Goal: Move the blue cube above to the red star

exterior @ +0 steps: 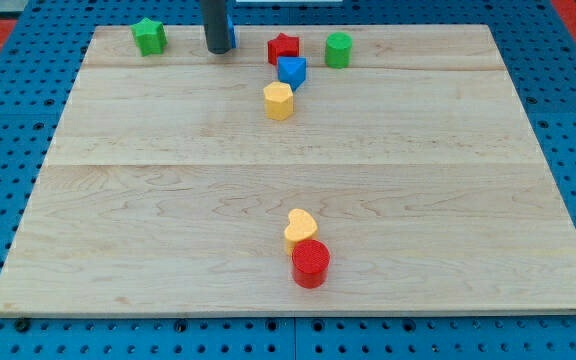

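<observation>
The blue cube (pixel 291 71) sits near the view's top, just below and to the right of the red star (pixel 283 47), touching or almost touching it. My tip (pixel 216 50) rests on the board at the view's top, about a star's width to the left of the red star and up-left of the blue cube. A second blue block (pixel 231 37) shows only as a sliver at the rod's right side, mostly hidden behind it.
A yellow hexagon (pixel 279 101) lies just below the blue cube. A green cylinder (pixel 339 49) is right of the red star, a green star (pixel 149 36) at top left. A yellow heart (pixel 300 228) touches a red cylinder (pixel 310 264) near the bottom.
</observation>
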Motion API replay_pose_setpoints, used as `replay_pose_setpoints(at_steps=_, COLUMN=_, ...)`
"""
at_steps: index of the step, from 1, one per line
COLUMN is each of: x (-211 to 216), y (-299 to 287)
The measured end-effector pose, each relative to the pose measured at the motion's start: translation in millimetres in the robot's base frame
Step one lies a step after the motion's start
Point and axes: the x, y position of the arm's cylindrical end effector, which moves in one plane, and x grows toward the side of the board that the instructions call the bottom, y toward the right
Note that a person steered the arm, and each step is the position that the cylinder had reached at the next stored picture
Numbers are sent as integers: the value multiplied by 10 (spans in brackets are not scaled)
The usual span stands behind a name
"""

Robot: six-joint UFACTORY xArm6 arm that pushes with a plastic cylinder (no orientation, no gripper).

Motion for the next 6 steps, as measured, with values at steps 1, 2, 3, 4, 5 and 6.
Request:
replay_pose_setpoints(at_steps=1, x=282, y=-220)
replay_pose_setpoints(at_steps=2, x=41, y=-496)
replay_pose_setpoints(at_steps=3, x=-382, y=-248)
replay_pose_setpoints(at_steps=4, x=-402, y=-14)
replay_pose_setpoints(at_steps=5, x=-399, y=386)
replay_pose_setpoints(at_steps=6, x=-399, y=405)
